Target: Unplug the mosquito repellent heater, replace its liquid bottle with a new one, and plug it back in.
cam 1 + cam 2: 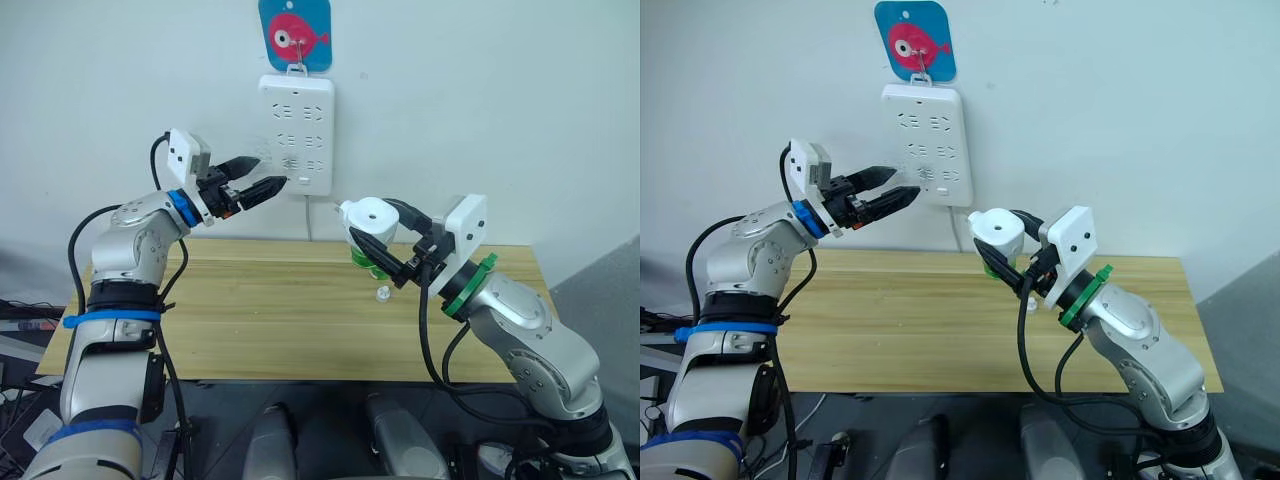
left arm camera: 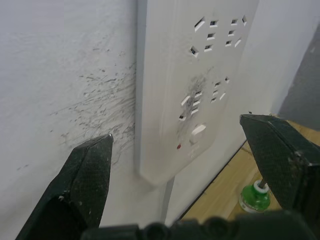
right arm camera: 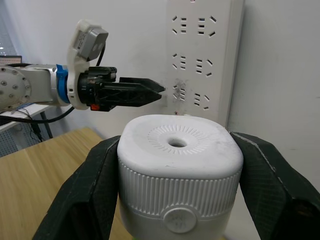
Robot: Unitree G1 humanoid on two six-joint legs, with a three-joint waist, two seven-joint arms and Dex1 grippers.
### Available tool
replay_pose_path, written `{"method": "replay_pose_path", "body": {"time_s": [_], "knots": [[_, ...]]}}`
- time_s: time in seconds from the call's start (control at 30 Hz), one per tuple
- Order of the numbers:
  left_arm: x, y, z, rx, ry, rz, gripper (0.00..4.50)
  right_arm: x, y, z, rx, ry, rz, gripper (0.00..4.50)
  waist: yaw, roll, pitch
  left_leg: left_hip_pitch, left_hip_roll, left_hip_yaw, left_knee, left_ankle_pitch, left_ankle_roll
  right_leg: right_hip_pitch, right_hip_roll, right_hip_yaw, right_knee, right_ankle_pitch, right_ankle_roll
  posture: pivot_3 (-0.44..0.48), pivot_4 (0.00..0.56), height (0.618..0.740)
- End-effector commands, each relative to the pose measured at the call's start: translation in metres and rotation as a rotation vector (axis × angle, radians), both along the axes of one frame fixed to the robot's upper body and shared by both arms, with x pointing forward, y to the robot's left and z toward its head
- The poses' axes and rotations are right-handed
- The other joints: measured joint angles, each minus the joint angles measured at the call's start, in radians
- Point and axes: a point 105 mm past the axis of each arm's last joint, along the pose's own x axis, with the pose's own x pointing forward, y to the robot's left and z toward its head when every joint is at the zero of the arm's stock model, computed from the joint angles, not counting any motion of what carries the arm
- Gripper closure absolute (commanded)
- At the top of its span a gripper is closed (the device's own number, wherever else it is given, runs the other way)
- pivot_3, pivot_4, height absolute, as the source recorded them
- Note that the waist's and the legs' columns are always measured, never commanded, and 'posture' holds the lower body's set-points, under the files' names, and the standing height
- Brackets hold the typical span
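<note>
On the left, the left gripper (image 1: 262, 176) is raised in front of the wall, its two black fingers spread with nothing between them, their tips close to the lower left edge of the power strip (image 1: 296, 133). The strip hangs on the wall under a blue card with a pink fish (image 1: 295, 33), and none of its visible sockets holds a plug. Below it lies the wooden table (image 1: 250, 320).

Further right, above the table, the right gripper (image 3: 177, 165) holds the mosquito repellent heater (image 3: 179, 165). Its jaws are closed on the two ribbed sides of the white body, and the round vent faces the wrist camera. The heater is clear of the strip and held in the air. A green bottle (image 1: 362, 257) shows just under it; whether the bottle is screwed in or stands on the table behind cannot be told. A small clear object (image 1: 382, 294) sits on the table near the right gripper.

The heater looks like a light, stiff plastic shell, smooth and somewhat slippery on its rounded top. The ribbed band around its waist seems the surest place to hold it, as now. The bottle probably turns out from below, so it is best gripped by its body rather than its thin wick, which could snap.
</note>
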Motion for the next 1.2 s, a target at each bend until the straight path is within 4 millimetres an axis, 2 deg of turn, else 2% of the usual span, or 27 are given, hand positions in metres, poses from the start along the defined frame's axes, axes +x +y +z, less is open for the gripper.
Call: {"method": "replay_pose_path", "body": {"time_s": [0.03, 0.27, 0.5, 0.7, 0.77, 0.83, 1.0, 1.2], "knots": [[0.004, -0.006, 0.021, -0.003, -0.075, -0.033, 0.0, -0.01, 0.0, 0.015, 0.024, -0.06, 0.01, 1.5, -0.001, 0.0, 0.0, 0.0, 0.0, 0.0, 0.0, 0.0, 0.0, 0.0, 0.0, 0.0, 0.0, 0.0, 0.0, -0.232, 0.214, 0.704], [0.008, -0.023, 0.024, -0.002, -0.082, -0.097, 0.0, -0.01, 0.0, 0.016, 0.029, -0.055, 0.005, 1.5, 0.002, 0.0, 0.0, 0.0, 0.0, 0.0, 0.001, 0.0, 0.0, 0.0, 0.0, 0.0, 0.0, 0.0, 0.001, -0.239, 0.214, 0.704], [0.003, -0.036, 0.032, -0.006, -0.089, -0.187, 0.0, -0.011, 0.003, 0.016, 0.04, -0.043, 0.013, 1.5, -0.004, 0.0, 0.0, 0.0, 0.0, -0.001, 0.0, 0.0, 0.0, 0.0, 0.0, 0.0, 0.0, 0.0, 0.001, -0.246, 0.211, 0.704], [0.009, -0.033, 0.03, 0.017, -0.098, -0.152, 1.86, -0.001, 0.01, 0.018, 0.048, -0.049, -0.015, 1.5, -0.01, 0.0, 0.0, 0.0, 0.0, -0.001, 0.0, 0.0, 0.0, 0.0, 0.0, 0.0, 0.0, 0.0, 0.001, -0.24, 0.209, 0.704], [0.009, -0.034, 0.03, 0.024, -0.101, -0.149, 2.55, 0.008, 0.014, 0.021, 0.053, -0.058, -0.055, 1.5, -0.013, 0.0, 0.0, 0.0, 0.0, -0.001, 0.0, 0.0, 0.0, 0.0, 0.0, 0.0, 0.0, 0.0, 0.0, -0.24, 0.209, 0.704], [0.009, -0.035, 0.03, 0.028, -0.102, -0.149, 2.97, 0.018, 0.018, 0.024, 0.06, -0.069, -0.093, 1.5, -0.012, 0.0, 0.0, 0.0, 0.0, -0.001, 0.0, 0.0, 0.0, 0.0, 0.0, -0.001, 0.001, 0.0, 0.0, -0.233, 0.207, 0.704], [0.008, -0.035, 0.028, 0.045, -0.103, -0.149, 3.12, 0.043, 0.022, 0.029, 0.062, -0.113, -0.226, 1.5, -0.01, 0.0, 0.0, 0.0, 0.0, -0.001, 0.001, 0.0, 0.0, 0.001, 0.0, -0.001, 0.002, 0.0, 0.0, -0.221, 0.205, 0.704], [0.006, -0.033, 0.028, 0.052, -0.099, -0.144, 3.13, 0.051, 0.021, 0.029, 0.062, -0.138, -0.271, 1.5, -0.007, 0.0, 0.0, 0.0, 0.0, -0.002, 0.001, 0.0, 0.0, 0.0, 0.0, -0.001, 0.002, 0.0, 0.0, -0.206, 0.204, 0.704]]}}
